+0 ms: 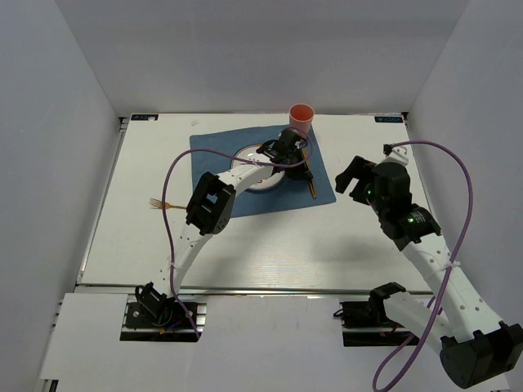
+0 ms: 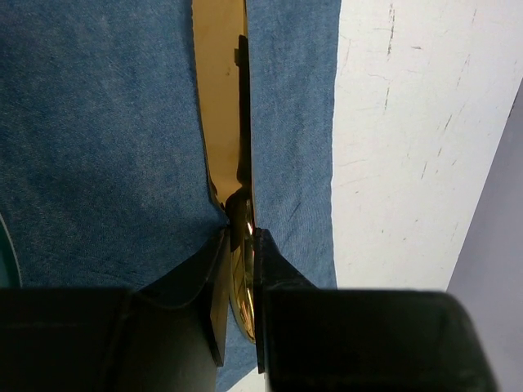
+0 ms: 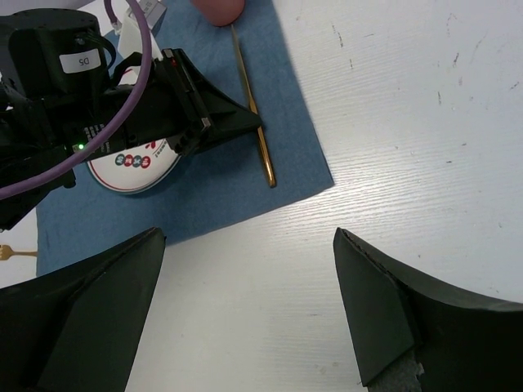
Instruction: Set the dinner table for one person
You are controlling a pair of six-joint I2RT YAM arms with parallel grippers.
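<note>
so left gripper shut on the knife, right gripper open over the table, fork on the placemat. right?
Not quite. The fork isn't on the placemat; it lies on the bare table left of it, per the top view. Rest holds: left gripper shut on the knife, right gripper open over the table.

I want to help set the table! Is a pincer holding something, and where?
The left pincer pinches the gold utensil where its wide part narrows; the right pincer holds nothing.
</note>
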